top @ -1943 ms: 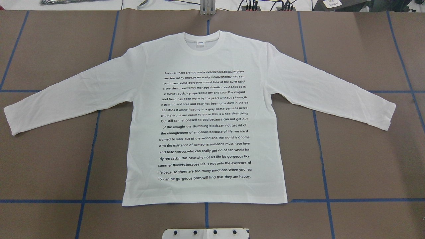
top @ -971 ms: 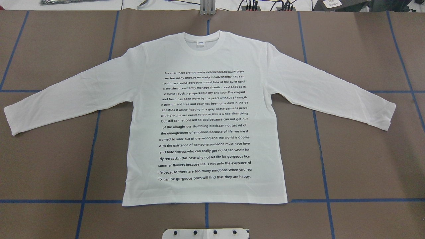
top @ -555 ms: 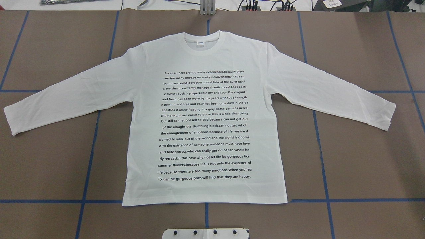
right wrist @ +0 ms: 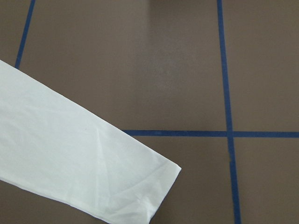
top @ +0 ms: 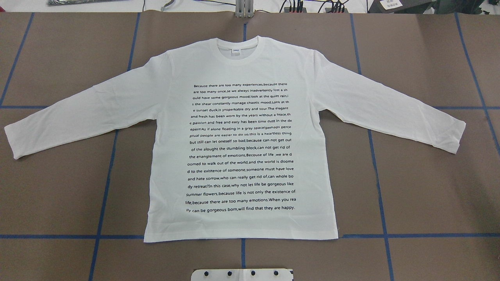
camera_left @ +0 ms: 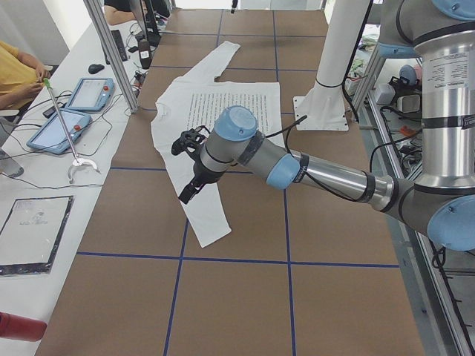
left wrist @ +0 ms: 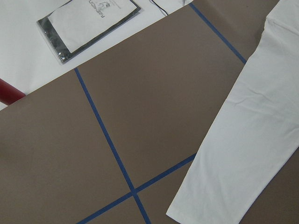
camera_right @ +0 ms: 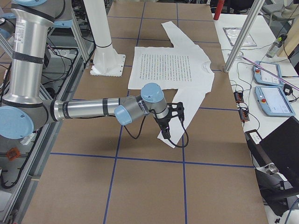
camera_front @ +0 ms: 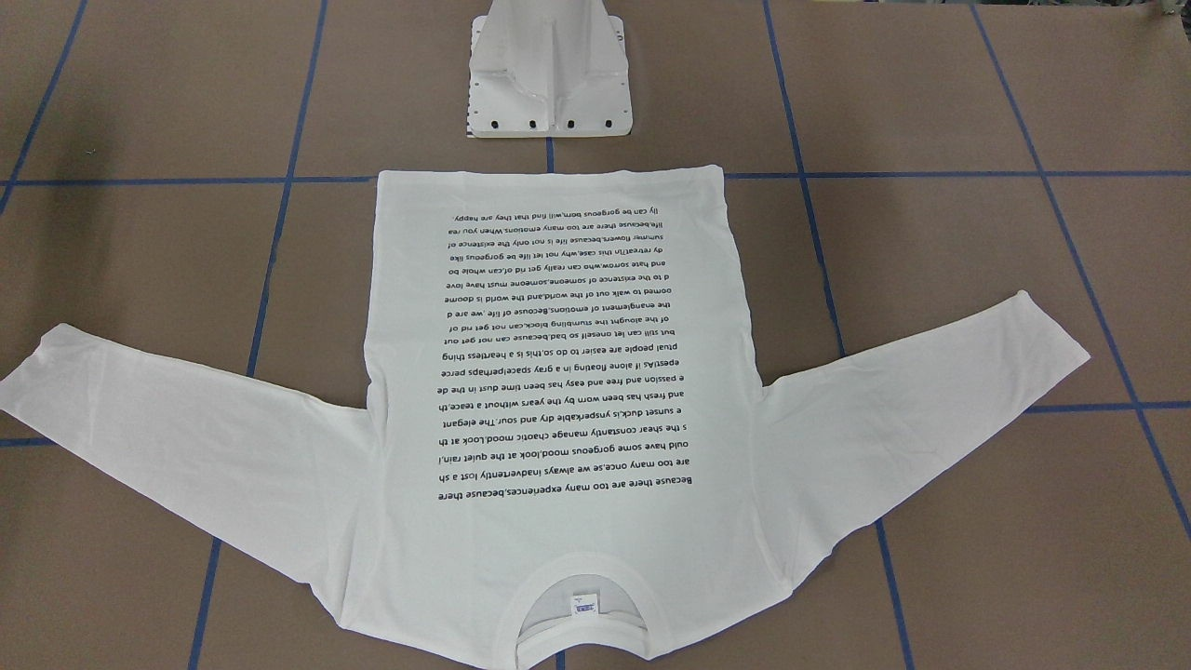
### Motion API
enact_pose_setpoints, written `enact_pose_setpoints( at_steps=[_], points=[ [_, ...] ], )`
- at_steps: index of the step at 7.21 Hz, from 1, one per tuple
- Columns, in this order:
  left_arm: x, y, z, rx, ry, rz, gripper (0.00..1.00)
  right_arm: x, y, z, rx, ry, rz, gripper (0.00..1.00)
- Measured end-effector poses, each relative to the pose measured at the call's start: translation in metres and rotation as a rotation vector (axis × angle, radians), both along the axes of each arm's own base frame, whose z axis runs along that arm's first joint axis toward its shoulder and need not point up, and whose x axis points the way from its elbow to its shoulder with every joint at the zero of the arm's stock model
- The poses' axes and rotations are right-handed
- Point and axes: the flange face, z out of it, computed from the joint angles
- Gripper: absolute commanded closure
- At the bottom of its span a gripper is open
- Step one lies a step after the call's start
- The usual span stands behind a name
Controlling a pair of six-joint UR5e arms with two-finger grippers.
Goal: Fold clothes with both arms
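Observation:
The clothes are one white long-sleeved T-shirt [top: 242, 58] lying flat with the black text side up, neck at the far side and both sleeves spread wide. It also shows in the front-facing view [camera_front: 558, 540]. Neither arm appears in the overhead or front-facing view. In the exterior left view my left gripper [camera_left: 187, 189] hangs above the left sleeve [camera_left: 208, 215], near its cuff [left wrist: 205, 205]. In the exterior right view my right gripper [camera_right: 168, 130] hangs above the right sleeve's cuff [camera_right: 172, 141], which is also in the right wrist view [right wrist: 149, 186]. I cannot tell whether either is open or shut.
Blue tape lines grid the brown table [top: 429, 175]. The white base block [top: 242, 274] sits at the near edge behind the hem. A side bench along the far edge holds teach pendants [camera_left: 74, 111], cables and a bagged item [left wrist: 88, 23]. A person's yellow sleeve [camera_left: 11, 70] shows there.

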Motion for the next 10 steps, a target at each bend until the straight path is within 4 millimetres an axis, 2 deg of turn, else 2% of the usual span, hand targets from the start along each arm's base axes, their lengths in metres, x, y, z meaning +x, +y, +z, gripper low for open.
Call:
enact_pose_setpoints(
  at_steps=[1,2,3,4,6,10],
  points=[
    [0.000,0.000,0.000,0.001,0.000,0.001,0.00,-0.035,0.004,0.022,0.006,-0.008,0.036,0.08],
    [0.000,0.001,0.000,0.002,-0.001,0.002,0.00,-0.066,0.010,0.044,0.020,-0.018,0.065,0.17],
    [0.000,0.001,0.000,0.003,-0.001,0.002,0.00,-0.088,0.018,0.061,0.031,-0.021,0.086,0.22],
    [0.000,0.001,0.001,0.002,-0.001,0.003,0.00,-0.103,0.025,0.073,0.038,-0.011,0.092,0.22],
    [0.000,0.001,0.002,0.001,-0.001,0.004,0.00,-0.118,0.032,0.087,0.045,0.020,0.092,0.25],
    [0.000,0.003,0.005,-0.006,-0.001,0.004,0.00,-0.133,0.038,0.094,0.044,0.036,0.071,0.34]
  ],
)
